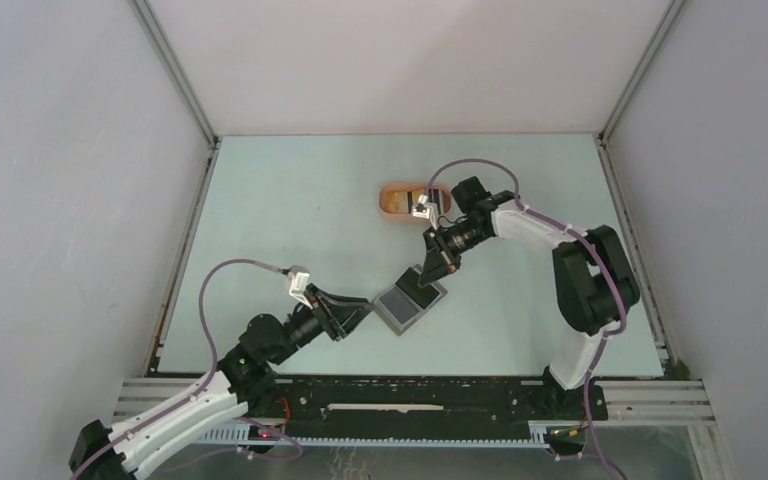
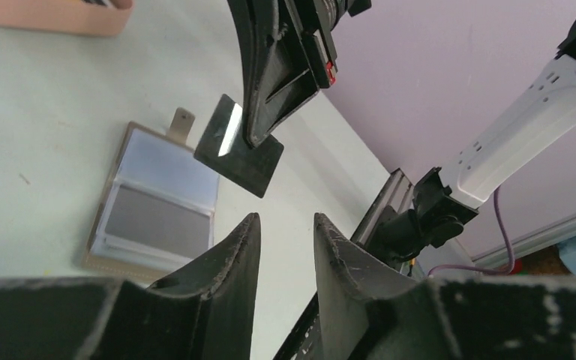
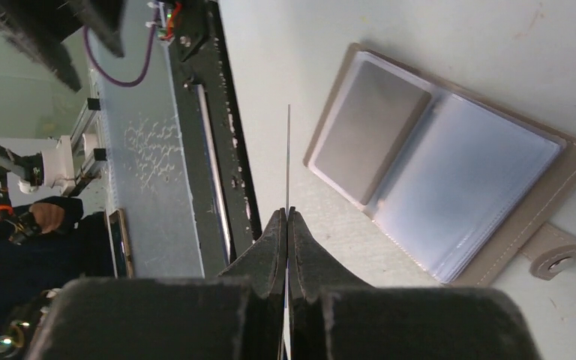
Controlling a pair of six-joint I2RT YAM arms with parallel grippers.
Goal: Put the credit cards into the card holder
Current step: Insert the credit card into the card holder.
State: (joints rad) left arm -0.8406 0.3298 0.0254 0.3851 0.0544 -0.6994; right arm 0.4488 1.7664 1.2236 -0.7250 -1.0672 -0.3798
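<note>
Clamping a black card [image 2: 240,159] just above the open card holder [image 2: 157,202], the right gripper [image 3: 287,217] could miss the pocket if tilted; the left gripper's [image 2: 286,225] jaws stand apart, empty.

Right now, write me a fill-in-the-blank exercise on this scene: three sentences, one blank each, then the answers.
1. The card pinched in the right tool is ___ in colour.
2. The card holder lies ___, not folded shut.
3. The left tool has its fingers apart and holds ___.

Missing words: black; open; nothing.
</note>
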